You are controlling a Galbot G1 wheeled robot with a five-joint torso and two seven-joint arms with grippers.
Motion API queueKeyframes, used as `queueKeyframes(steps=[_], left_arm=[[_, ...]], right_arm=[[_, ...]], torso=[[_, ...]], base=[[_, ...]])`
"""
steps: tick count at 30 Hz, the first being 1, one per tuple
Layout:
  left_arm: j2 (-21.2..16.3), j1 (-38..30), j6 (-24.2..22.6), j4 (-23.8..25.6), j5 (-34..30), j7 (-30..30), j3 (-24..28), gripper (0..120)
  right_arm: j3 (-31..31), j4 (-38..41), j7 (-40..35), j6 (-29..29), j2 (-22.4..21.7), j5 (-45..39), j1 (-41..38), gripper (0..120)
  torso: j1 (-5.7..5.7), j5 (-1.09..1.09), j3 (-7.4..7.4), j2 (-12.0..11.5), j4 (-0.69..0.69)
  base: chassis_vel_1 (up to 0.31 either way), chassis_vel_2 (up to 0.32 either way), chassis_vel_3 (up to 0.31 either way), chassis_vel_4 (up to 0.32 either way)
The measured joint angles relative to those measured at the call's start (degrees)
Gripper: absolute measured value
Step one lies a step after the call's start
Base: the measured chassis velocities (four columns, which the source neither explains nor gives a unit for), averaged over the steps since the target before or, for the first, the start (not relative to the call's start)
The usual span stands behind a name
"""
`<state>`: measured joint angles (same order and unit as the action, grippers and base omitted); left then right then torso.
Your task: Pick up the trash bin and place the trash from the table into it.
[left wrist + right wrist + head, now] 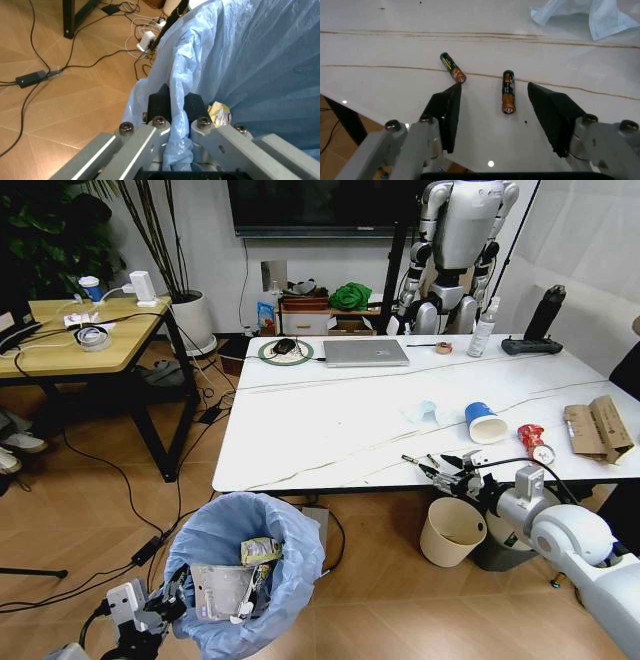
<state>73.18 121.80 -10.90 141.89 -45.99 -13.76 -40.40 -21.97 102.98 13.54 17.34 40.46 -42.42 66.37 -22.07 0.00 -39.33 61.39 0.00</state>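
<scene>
The trash bin [245, 575], lined with a crinkled light-blue bag, is at the lower left below the table's front edge. Wrappers [260, 552] lie inside it. My left gripper [175, 103] is shut on its bag-covered rim. On the marble table [300, 430] lie a pale-blue face mask [422, 412], a blue-and-white cup [485, 423] on its side, a crushed red can [533, 439] and torn cardboard [597, 428]. My right gripper [494, 90] hovers open over the front edge, its fingers on either side of one battery [508, 92]. A second battery [453, 68] lies just beyond one fingertip.
A grey laptop [365, 352], a spray bottle [483, 328] and a black handheld device [545, 315] sit at the table's far side. A cream bucket [452, 530] stands under the front edge. A wooden table [80, 340] is at the left, cables [150, 510] cross the floor.
</scene>
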Motion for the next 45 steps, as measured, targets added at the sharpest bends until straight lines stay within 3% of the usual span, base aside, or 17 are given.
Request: queueKeyframes(steps=[13,21,26,30,33,39,45], left_arm=[[0.5,0.3,0.0,0.3,0.2,0.0,0.0,0],[0.9,0.5,0.0,0.4,0.4,-0.1,0.5,0],[1.5,0.8,0.0,0.4,0.5,0.0,1.4,0],[1.7,1.1,0.0,0.4,0.5,0.1,1.4,0],[2.3,1.3,0.0,0.4,0.4,0.3,1.3,0],[4.0,1.2,-0.2,0.3,0.5,0.6,1.5,0],[4.5,0.8,-0.3,-0.2,0.2,0.6,1.2,0]], right_arm=[[0.1,-0.4,0.3,-0.4,-0.2,0.4,0.1,2],[-0.6,-0.4,0.6,-1.1,-0.2,0.4,-0.5,0],[0.0,4.9,2.1,-3.3,-0.3,-4.8,-3.9,0],[7.2,11.4,3.5,-5.9,-0.2,-10.0,-8.2,0],[16.9,15.2,5.6,-8.5,1.8,-12.0,-13.0,0],[31.8,14.6,12.2,-13.5,5.3,-10.8,-18.7,0],[38.9,12.2,14.7,-15.9,7.9,-8.5,-21.2,0]], torso=[[0.00,0.00,0.00,0.0,0.00],[0.00,0.01,0.00,0.0,0.00],[0.00,-0.04,0.00,0.0,-0.02],[0.00,-0.01,0.00,0.0,0.00],[0.00,-0.02,0.00,0.0,0.00],[0.00,-0.01,0.00,0.0,0.01],[0.00,0.00,0.00,0.0,-0.01]], base=[[0.000,0.000,0.000,0.000],[0.000,0.000,0.000,0.000],[0.000,0.000,0.000,0.000],[0.000,0.000,0.000,0.000],[0.000,0.000,0.000,0.000],[0.000,0.000,0.000,0.000],[0.000,0.000,0.000,0.000]])
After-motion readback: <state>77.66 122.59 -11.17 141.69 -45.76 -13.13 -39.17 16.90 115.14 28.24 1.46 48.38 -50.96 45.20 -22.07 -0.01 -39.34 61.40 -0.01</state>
